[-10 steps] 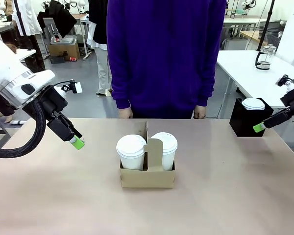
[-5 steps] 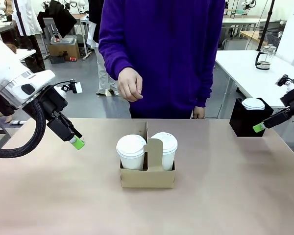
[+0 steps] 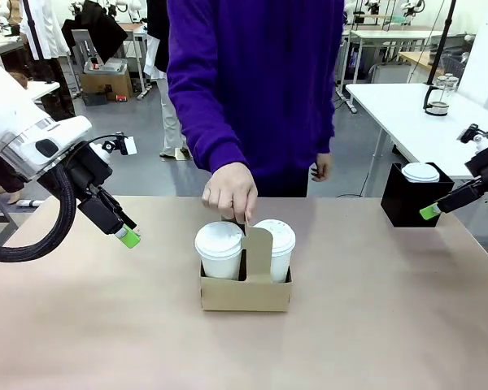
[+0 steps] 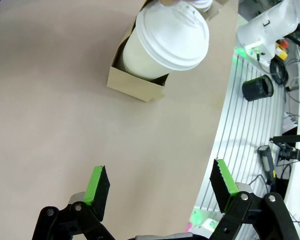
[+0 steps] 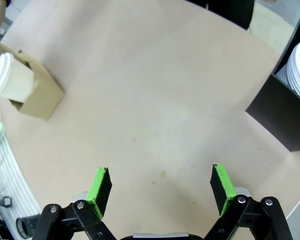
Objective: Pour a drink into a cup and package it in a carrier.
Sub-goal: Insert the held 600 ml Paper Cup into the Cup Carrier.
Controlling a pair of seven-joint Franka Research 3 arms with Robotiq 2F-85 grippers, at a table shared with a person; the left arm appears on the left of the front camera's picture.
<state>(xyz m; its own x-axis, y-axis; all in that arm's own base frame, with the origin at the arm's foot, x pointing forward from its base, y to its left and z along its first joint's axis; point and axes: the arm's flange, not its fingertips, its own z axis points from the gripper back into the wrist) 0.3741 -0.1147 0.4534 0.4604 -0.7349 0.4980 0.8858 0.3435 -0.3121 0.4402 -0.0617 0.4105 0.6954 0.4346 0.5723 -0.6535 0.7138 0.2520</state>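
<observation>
Hanging spread and empty, your left end effector (image 3: 127, 236) sits above the worktop (image 3: 106, 325) well left of the carrier (image 3: 245, 292); its wrist view shows the green pads (image 4: 97, 185) wide apart with only bare surface between them; your right end effector (image 5: 160, 187) is likewise spread and holds nothing, out at the right side near the black box (image 3: 411, 199).

Both slots of the carrier, at mid-worktop, are filled: a lidded cup (image 3: 219, 250) on the left and a second cup (image 3: 274, 246) on the right, both upright and seated; whether they hold drink you cannot tell, since the lids hide it. The person's hand (image 3: 230, 192) is at the upright centre handle (image 3: 257, 248), fingers apparently pinching its top.

Treat the carrier as light kraft card that flexes; if the cups are full, most of the weight is liquid and it will sway; the handle is the place to take it, not the thin side walls. The paper cups would crush under a hard squeeze and the lids could pop; grip low on the wall if you must.

The black box has a white lid (image 3: 420, 171) showing at its top; more lids may be stacked under it.
</observation>
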